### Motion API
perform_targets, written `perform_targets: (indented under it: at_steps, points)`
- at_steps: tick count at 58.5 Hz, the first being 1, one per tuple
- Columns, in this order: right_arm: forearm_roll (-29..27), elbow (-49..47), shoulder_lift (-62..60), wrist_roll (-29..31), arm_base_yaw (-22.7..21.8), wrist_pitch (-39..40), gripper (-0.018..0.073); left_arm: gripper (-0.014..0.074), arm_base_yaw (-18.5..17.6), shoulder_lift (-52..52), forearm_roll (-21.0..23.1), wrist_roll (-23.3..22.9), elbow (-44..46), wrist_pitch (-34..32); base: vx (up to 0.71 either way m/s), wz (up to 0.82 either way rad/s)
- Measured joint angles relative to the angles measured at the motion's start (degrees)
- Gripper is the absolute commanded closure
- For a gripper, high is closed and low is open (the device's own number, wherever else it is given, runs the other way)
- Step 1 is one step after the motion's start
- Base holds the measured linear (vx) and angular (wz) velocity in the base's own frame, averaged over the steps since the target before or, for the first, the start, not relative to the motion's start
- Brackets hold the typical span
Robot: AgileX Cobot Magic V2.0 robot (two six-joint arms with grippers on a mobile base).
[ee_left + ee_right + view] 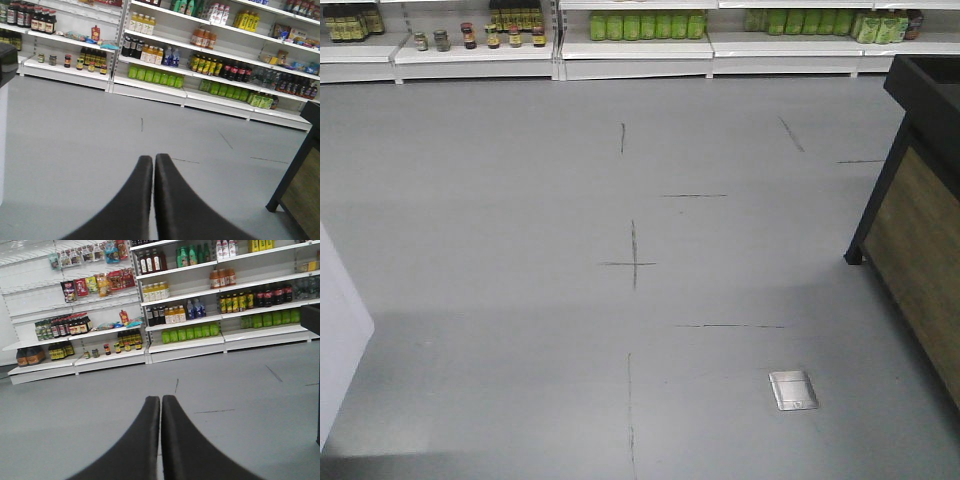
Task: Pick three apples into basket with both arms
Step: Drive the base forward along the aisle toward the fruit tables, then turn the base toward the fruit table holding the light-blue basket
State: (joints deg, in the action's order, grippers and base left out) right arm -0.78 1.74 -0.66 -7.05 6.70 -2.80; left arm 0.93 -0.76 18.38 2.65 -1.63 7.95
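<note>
The left hand (153, 161) and the right hand (160, 402) each have their fingers pressed together and hold nothing. Both point across the grey floor (520, 300), probably a travel posture. The 3 apples and the basket appear in no view.
</note>
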Motion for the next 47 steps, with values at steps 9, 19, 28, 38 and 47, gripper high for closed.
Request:
perform_targets:
  at_steps: [9, 19, 28, 38, 47]
  points:
    - [0.0, 0.0, 0.0, 0.0, 0.0, 0.0, 0.0564, 0.0603, 0.0, 0.0, 0.0, 0.0, 0.0, 0.0, 0.24, -0.26]
    - [0.0, 0.0, 0.0, 0.0, 0.0, 0.0, 0.0564, 0.0603, 0.0, 0.0, 0.0, 0.0, 0.0, 0.0, 0.22, -0.31]
    - [0.0, 0.0, 0.0, 0.0, 0.0, 0.0, 0.0564, 0.0603, 0.0, 0.0, 0.0, 0.0, 0.0, 0.0, 0.21, -0.38]
    - [0.0, 0.0, 0.0, 0.0, 0.0, 0.0, 0.0564, 0.0603, 0.0, 0.0, 0.0, 0.0, 0.0, 0.0, 0.19, -0.48]
    - [0.0, 0.0, 0.0, 0.0, 0.0, 0.0, 0.0564, 0.0603, 0.0, 0.0, 0.0, 0.0, 0.0, 0.0, 0.16, -0.59]
